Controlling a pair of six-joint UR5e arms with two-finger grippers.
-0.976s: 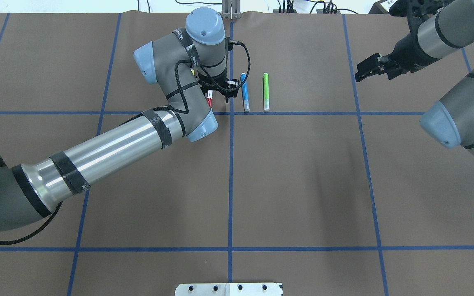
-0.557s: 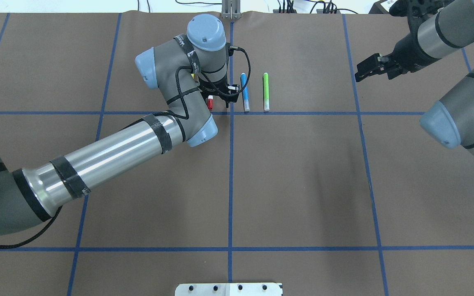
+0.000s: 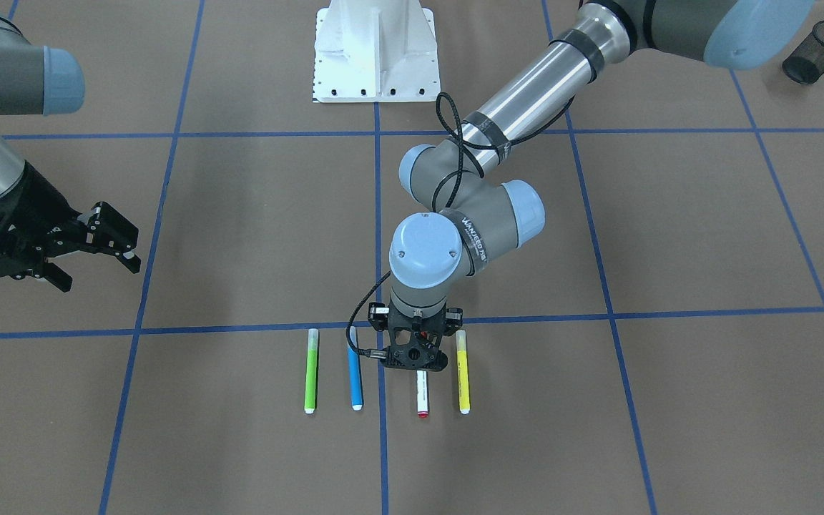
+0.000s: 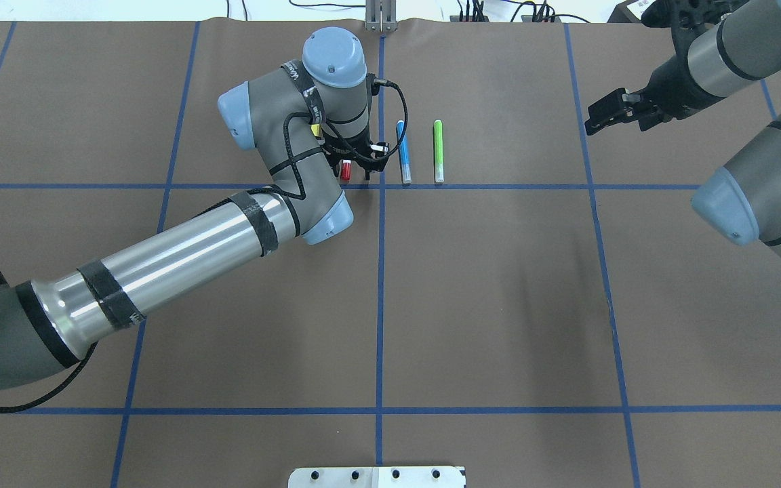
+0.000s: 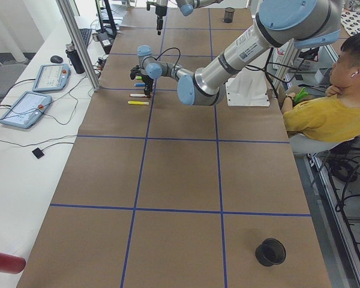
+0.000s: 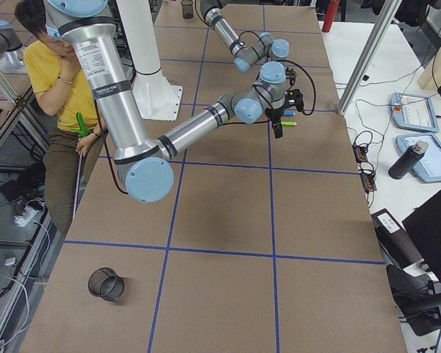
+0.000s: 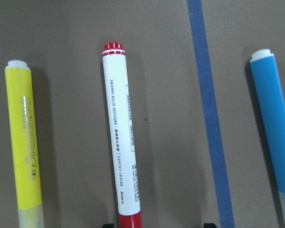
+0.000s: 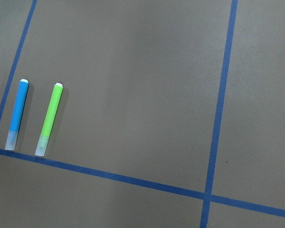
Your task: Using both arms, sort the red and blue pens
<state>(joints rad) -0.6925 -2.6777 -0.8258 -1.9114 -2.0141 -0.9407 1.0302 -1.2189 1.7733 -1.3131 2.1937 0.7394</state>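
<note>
L claw point(image 3: 415, 361) hides cap end of red pen point(image 3: 422, 392) from front cam.

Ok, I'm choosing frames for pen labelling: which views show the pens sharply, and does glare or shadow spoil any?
Left wrist view: red pen sharp, barrel print visible, soft shadows. Right wrist view: blue pen small but crisp. Overhead view: glare streak on the left arm, which hides most of the red pen. Side views: pens too small.

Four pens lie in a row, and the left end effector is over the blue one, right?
No. The left end effector is over the red pen, not the blue pen beside it. With the yellow marker and green marker, four do lie in a row. The front-facing view shows this.
</note>
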